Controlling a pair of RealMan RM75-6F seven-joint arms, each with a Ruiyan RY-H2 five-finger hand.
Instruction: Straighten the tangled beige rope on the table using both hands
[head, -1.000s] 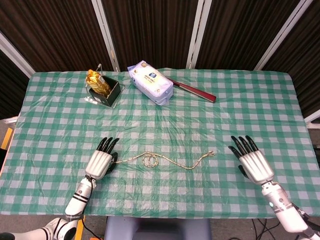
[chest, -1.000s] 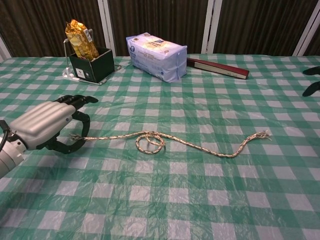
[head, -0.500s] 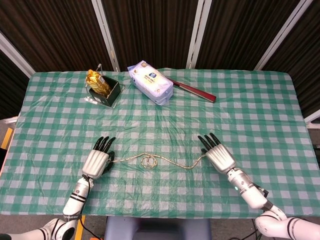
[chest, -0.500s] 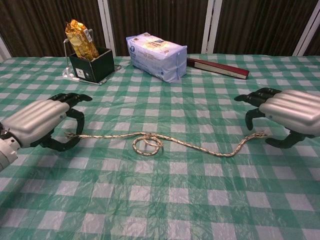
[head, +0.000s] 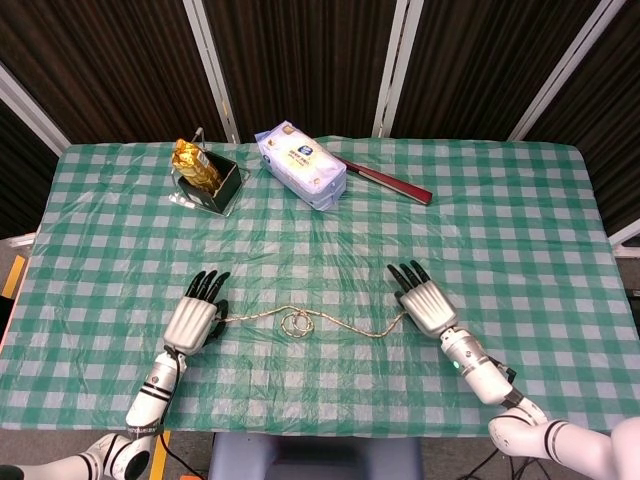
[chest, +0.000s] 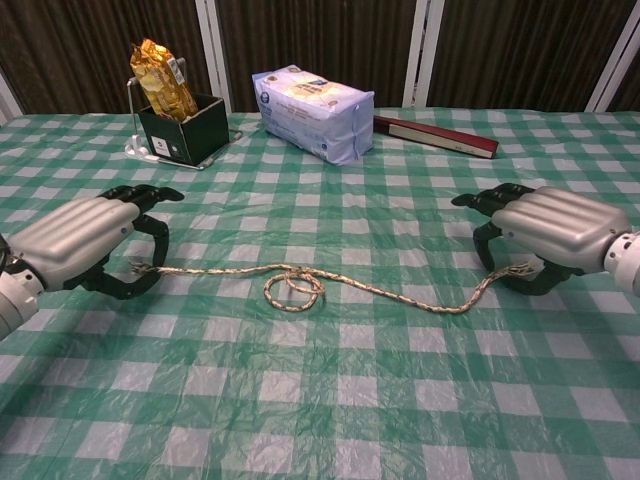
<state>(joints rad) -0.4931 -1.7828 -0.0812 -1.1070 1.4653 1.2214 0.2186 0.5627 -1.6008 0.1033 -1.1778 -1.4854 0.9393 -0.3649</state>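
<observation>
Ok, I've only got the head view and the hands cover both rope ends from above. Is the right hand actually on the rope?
Observer: In the chest view the right hand arches over the rope's frayed end, which lies between its curled fingers and thumb. I can't tell if it's pinched.
Operator: And the left?
Observer: The left hand is curved the same way, with the other end in the gap under its fingers.
Operator: Is the loop lifted?
Observer: No, the loop lies flat on the tablecloth.

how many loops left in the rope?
1: a small coiled loop in the beige rope, nearer the left hand than the right hand. Strands overlap there, so a second turn may be hidden.
</observation>
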